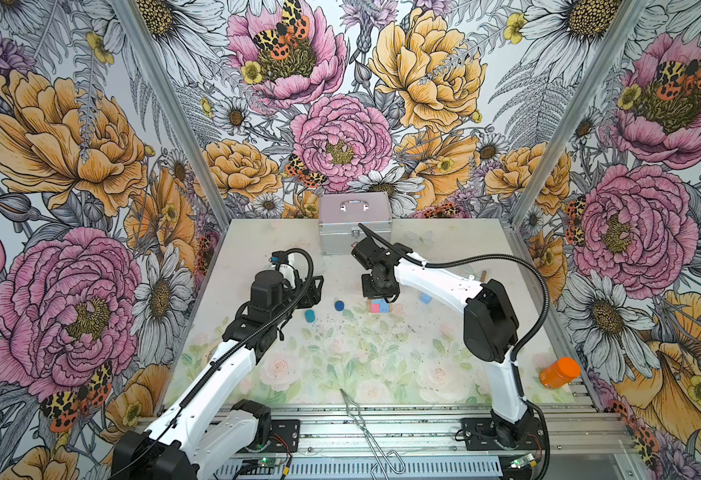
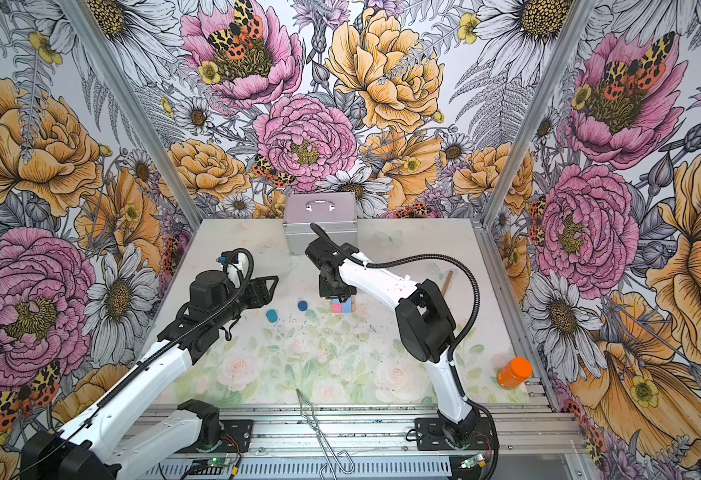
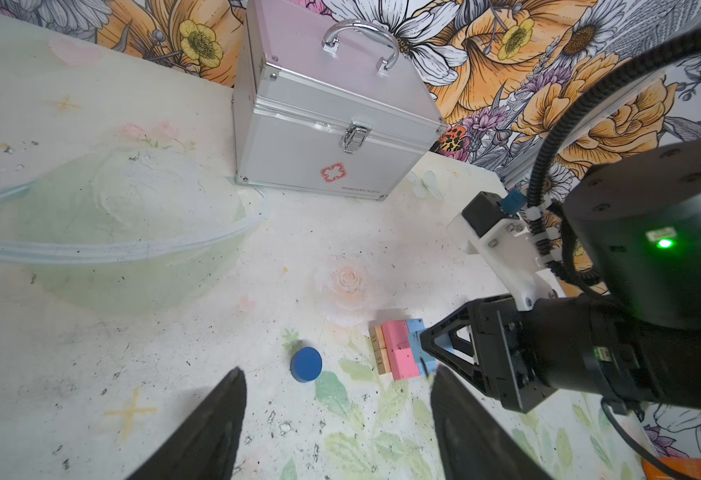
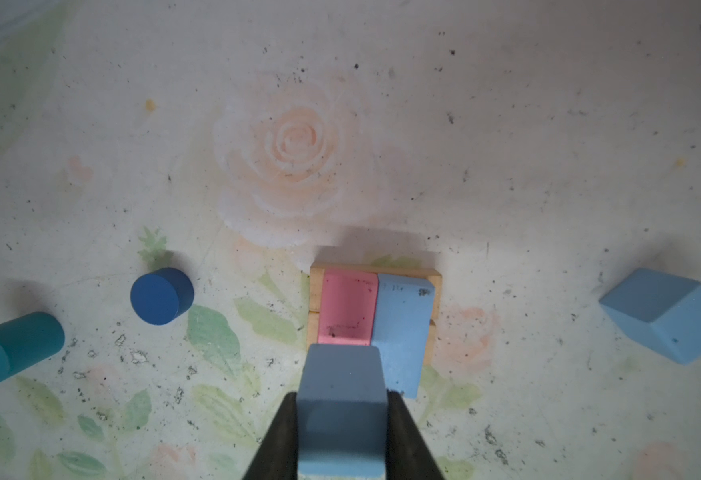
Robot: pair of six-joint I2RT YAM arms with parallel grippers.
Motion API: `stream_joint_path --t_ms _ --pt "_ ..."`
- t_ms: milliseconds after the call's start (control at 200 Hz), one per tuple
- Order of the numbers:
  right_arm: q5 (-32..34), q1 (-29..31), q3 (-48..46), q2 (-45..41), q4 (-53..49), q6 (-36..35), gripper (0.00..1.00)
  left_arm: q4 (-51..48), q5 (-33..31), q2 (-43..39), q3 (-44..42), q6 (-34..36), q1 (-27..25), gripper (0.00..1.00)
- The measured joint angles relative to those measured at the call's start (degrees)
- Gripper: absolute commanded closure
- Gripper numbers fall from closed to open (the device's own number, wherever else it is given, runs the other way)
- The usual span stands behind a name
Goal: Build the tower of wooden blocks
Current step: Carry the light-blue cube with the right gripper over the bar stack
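Matte light-blue cube (image 4: pixel 342 415), square-edged, clamped in the black right claw (image 4: pixel 342 397), jaws tight on its two sides. It sits close over the tower (image 4: pixel 365 299); contact unclear. Tower at mid-table: two tan planks (image 4: pixel 315 299) flat on the speckled floral mat (image 4: pixel 506 166), with a scuffed pink slab (image 4: pixel 346 307) and a blue slab (image 4: pixel 402 328) side by side on top. Left claw (image 3: pixel 337 372) spread wide, empty, near the dark blue cylinder (image 3: pixel 306 365). Teal cylinder (image 4: pixel 12 347) on its end. Second cube (image 4: pixel 668 316) well apart.
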Motion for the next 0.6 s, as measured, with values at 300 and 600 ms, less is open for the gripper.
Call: stream_joint_path --t_ms 300,600 --pt "0.76 0.02 0.0 1.6 -0.02 0.83 1.0 0.04 0.0 0.0 0.0 0.0 0.0 0.28" --pt "0.74 0.57 0.0 2.62 -0.02 0.85 1.0 0.04 0.02 0.0 0.0 0.0 0.0 0.28"
